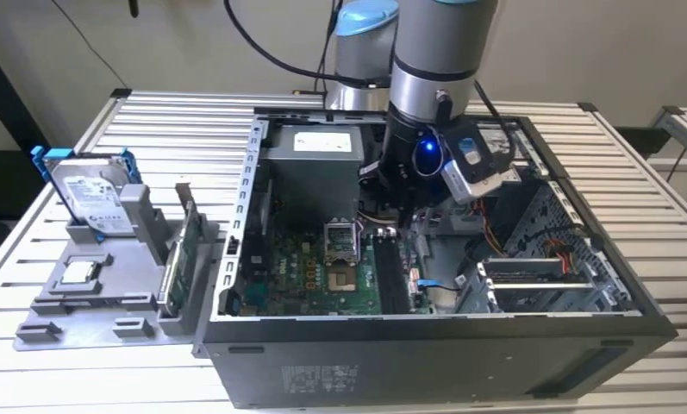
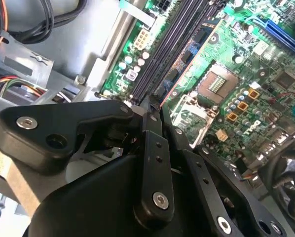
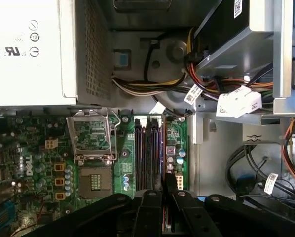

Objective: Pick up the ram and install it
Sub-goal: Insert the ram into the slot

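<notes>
Ram (image 2: pixel 155 96), dark and card-thin, is showing in the second wrist view as a narrow edge pinched between the gripper (image 2: pixel 148 111) fingertips, directly over the long black memory slots (image 2: pixel 169 47) of the motherboard (image 2: pixel 246 64). In the first wrist view the same stick (image 3: pixel 164 185) is appearing as a slim dark sliver between the fingers, lined up with the slots (image 3: pixel 148 158) beside the open processor socket (image 3: pixel 93 143); whether it is already seated or just above the slot is hard to tell. The gripper is clamping on the ram, its fingers drawn close together.

In the exterior view the arm (image 1: pixel 435 60) is reaching down into the open computer case (image 1: pixel 435 345), with the gripper (image 1: pixel 403 216) hanging low over the green board (image 1: pixel 309 276), though the ram itself is too small to make out there. That view is also showing what the wrist cameras are missing: a grey holder (image 1: pixel 102 293) sitting on the slatted counter (image 1: pixel 147 129) to the exterior view's left of the case, carrying a silver hard drive (image 1: pixel 90 194) with blue rails and a green circuit card (image 1: pixel 180 259) standing on edge.
</notes>
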`<state>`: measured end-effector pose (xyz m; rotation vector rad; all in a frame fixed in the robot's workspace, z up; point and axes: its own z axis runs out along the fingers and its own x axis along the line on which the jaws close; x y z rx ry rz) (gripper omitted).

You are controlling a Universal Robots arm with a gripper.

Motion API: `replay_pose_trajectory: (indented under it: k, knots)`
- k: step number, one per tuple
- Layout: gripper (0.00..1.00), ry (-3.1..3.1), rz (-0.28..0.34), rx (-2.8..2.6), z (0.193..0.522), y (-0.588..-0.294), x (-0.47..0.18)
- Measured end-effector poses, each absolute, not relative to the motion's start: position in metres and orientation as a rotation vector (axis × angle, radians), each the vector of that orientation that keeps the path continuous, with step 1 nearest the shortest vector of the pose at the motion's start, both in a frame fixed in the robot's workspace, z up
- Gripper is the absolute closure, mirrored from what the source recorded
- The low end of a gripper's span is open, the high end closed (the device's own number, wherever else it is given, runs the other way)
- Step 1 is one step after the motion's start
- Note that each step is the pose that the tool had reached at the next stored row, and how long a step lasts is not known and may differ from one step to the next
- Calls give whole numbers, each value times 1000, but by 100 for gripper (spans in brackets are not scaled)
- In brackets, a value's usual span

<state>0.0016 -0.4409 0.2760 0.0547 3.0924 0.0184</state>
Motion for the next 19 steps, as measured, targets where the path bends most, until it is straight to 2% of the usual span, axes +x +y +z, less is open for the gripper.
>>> replay_pose_trajectory:
  k: [19]
  knots:
    - [86,3092,6,54,245,-446,8]
